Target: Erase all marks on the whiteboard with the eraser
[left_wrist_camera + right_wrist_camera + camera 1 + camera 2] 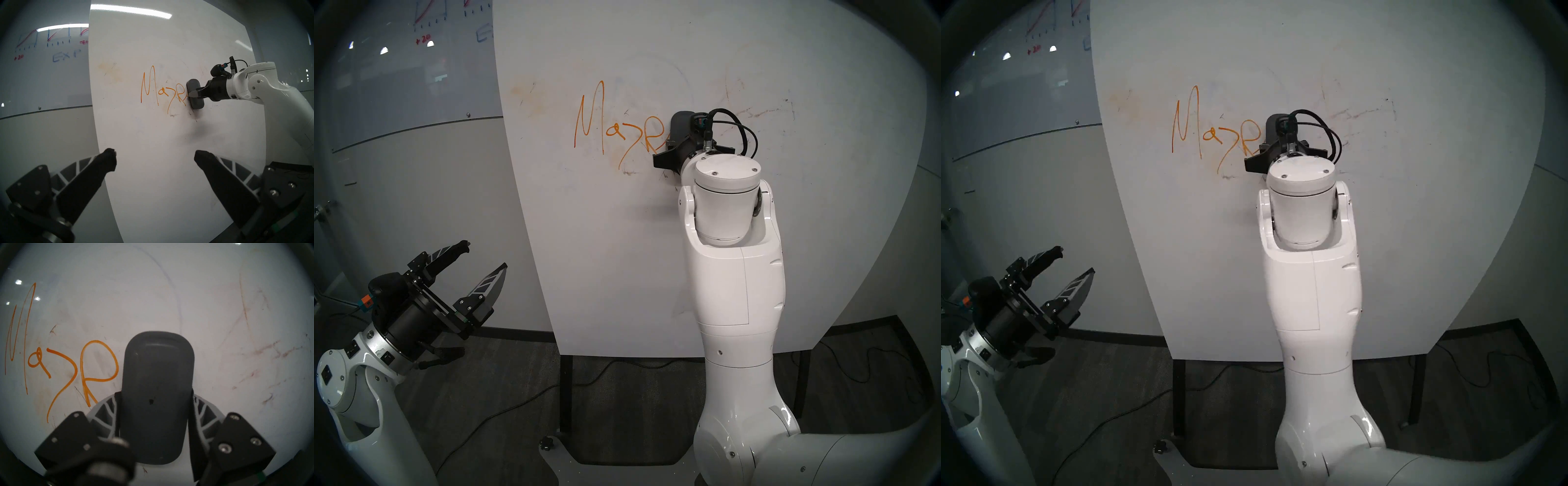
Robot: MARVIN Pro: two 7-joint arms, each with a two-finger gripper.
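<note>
On the whiteboard, my right gripper squeezes the eraser flat against it, just beside the orange letters. I think almost nothing is wiped yet: the letters and brown smudges remain. My left gripper hangs wide open, holding nothing.

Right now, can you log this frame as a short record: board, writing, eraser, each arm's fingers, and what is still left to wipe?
board: white whiteboard on black legs, upright
writing: orange letters, four showing in full
other marks: brownish smudges right of the eraser, faint dark scratches below the letters
eraser: dark grey eraser, long side up, on the board at the word's right end
right gripper: fingers shut on the eraser
left gripper: fingers open, empty, away from the board
left to wipe: letters, smudges, scratches
</note>
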